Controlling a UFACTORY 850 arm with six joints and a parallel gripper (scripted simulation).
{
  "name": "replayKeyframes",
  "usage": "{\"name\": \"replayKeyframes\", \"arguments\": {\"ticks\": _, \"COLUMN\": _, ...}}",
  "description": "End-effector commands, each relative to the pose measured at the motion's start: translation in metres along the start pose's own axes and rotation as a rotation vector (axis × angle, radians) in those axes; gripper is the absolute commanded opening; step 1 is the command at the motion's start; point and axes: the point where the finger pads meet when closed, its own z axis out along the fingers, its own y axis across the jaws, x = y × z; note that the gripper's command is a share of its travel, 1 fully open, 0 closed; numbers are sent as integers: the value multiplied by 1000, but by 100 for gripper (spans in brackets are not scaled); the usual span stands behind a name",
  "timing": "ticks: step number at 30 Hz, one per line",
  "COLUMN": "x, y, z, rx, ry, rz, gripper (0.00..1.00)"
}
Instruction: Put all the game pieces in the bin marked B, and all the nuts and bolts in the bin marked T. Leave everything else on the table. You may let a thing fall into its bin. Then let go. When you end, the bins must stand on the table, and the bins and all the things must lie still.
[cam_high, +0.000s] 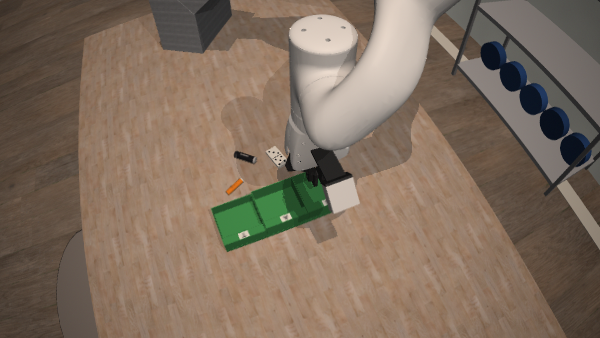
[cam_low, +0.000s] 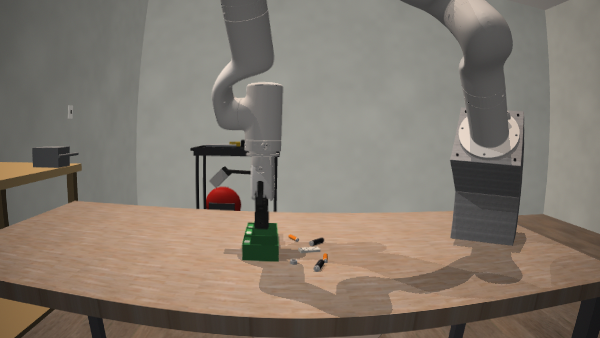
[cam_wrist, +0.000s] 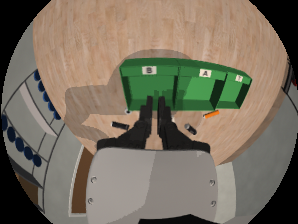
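Note:
My gripper points down over bin B, its fingers nearly together, with nothing visible between them. Green bins B, A and T stand in a row. No contents show in A or T; B is partly hidden by the fingers. A white domino lies flat on the table beside the bins, mostly hidden in the wrist view. A small grey nut lies by bin B.
Two black cylinders, one near the domino and another, lie on the robot's side of the bins. One orange stick lies near the bins; another orange piece touches or nearly touches the second cylinder.

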Motion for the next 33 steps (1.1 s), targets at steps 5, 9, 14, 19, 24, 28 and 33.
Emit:
{"name": "replayKeyframes", "arguments": {"ticks": 5, "x": 0, "y": -4, "z": 7, "rx": -2, "ry": 1, "rz": 1, "gripper": 7}}
{"name": "replayKeyframes", "arguments": {"ticks": 9, "x": 0, "y": -4, "z": 18, "rx": -2, "ry": 1, "rz": 1, "gripper": 7}}
{"name": "replayKeyframes", "arguments": {"ticks": 14, "x": 0, "y": -4, "z": 31, "rx": -2, "ry": 1, "rz": 1, "gripper": 7}}
{"name": "replayKeyframes", "arguments": {"ticks": 19, "x": 0, "y": -4, "z": 39, "rx": -2, "ry": 1, "rz": 1, "gripper": 7}}
{"name": "replayKeyframes", "arguments": {"ticks": 24, "x": 0, "y": -3, "z": 52, "rx": -2, "ry": 1, "rz": 1, "gripper": 7}}
{"name": "replayKeyframes", "arguments": {"ticks": 28, "x": 0, "y": -4, "z": 52, "rx": -2, "ry": 1, "rz": 1, "gripper": 7}}
{"name": "replayKeyframes", "arguments": {"ticks": 33, "x": 0, "y": -3, "z": 52, "rx": -2, "ry": 1, "rz": 1, "gripper": 7}}
